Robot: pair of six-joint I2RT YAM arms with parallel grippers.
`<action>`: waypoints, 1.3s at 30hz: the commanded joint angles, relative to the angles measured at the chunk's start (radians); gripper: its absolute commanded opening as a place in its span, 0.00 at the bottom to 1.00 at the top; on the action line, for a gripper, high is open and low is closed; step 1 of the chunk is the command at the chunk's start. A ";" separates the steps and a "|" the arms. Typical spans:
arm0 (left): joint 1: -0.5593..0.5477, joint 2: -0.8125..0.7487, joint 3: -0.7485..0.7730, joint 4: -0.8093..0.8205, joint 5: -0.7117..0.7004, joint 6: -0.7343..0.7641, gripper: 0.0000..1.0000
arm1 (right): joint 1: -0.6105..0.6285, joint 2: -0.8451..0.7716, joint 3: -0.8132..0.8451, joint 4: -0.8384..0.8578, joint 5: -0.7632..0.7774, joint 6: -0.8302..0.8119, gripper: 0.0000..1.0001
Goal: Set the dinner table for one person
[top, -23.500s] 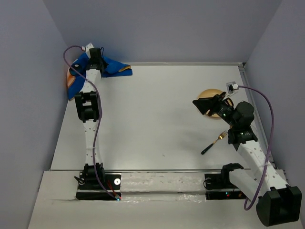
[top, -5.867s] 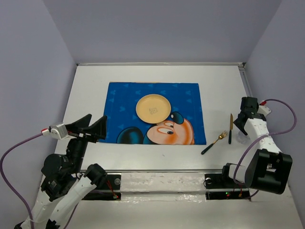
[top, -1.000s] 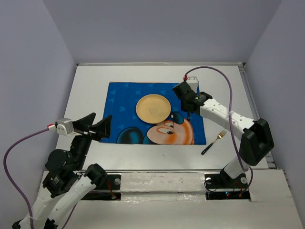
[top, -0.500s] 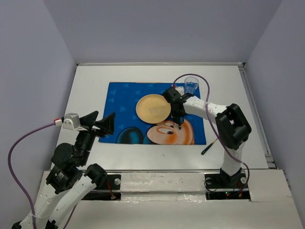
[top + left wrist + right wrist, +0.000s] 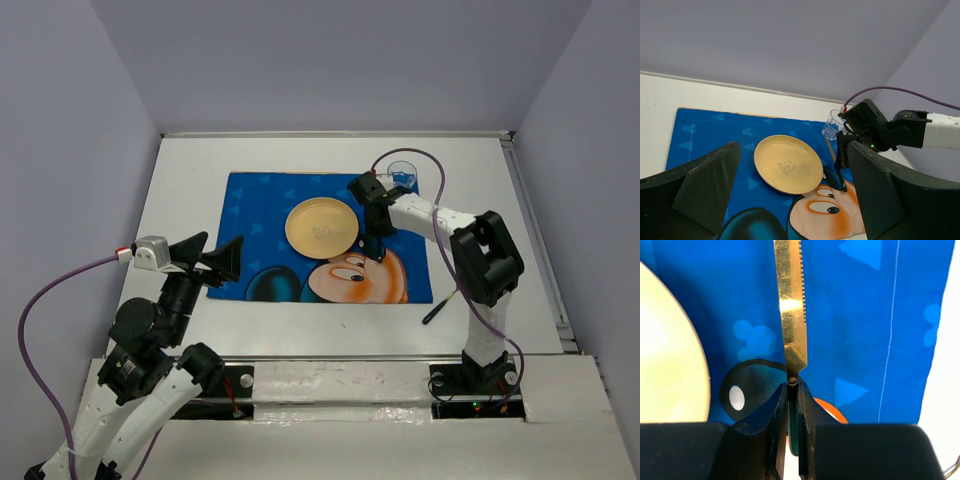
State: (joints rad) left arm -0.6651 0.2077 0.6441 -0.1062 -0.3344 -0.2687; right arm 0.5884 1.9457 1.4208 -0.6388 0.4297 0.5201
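Observation:
On the white dinner table [image 5: 180, 200] lies a blue Mickey Mouse placemat [image 5: 260, 215] with a yellow plate [image 5: 320, 226] on it. My right gripper [image 5: 377, 232] hovers just right of the plate, shut on the dark handle of a knife [image 5: 381, 255]. In the right wrist view the gold serrated blade [image 5: 790, 315] sticks out past the gripper [image 5: 793, 385] over the mat [image 5: 865, 340], beside the plate's rim [image 5: 670, 365]. My left gripper [image 5: 208, 262] stands open and empty near the mat's front left corner. Between its fingers [image 5: 700, 190] show the plate [image 5: 788, 164] and the knife [image 5: 841, 175].
A clear cup [image 5: 403, 175] stands at the mat's far right corner, close behind the right wrist. A gold fork with a dark handle [image 5: 445, 300] lies on the bare table off the mat's front right corner, partly behind the right arm.
My right gripper has carried the knife left across the mat to the plate's right edge. The cup, hidden by the arm a second ago, now shows. The left gripper shifted only slightly.

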 commanded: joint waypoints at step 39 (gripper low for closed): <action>-0.082 0.605 -0.009 0.379 0.329 -0.219 0.99 | -0.009 -1.115 -0.270 0.199 0.035 -0.103 0.48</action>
State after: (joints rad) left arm -0.5789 0.6678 0.6411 0.0952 0.0368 -0.4023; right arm 0.5880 1.0172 1.1839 -0.4812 0.4568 0.4808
